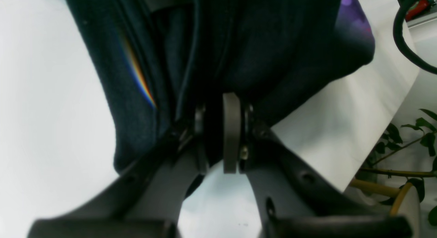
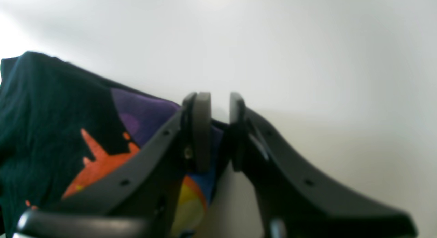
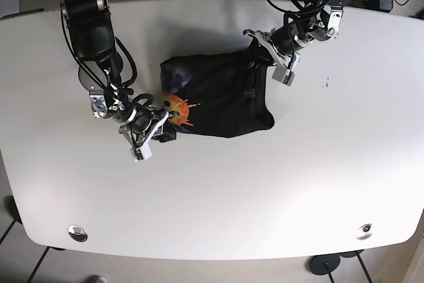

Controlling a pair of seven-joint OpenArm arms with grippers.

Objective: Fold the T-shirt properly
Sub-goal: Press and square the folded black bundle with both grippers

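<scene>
1. The dark T-shirt (image 3: 218, 94) lies bunched near the middle of the white table (image 3: 212, 197), its colourful print showing at its left edge.
2. The left gripper (image 1: 218, 128) is clamped on dark fabric at the shirt's far right corner; cloth fills the gap between its fingers.
3. The right gripper (image 2: 218, 128) sits at the shirt's near left edge, its jaws slightly parted with printed fabric between them; I cannot tell whether it grips.
</scene>
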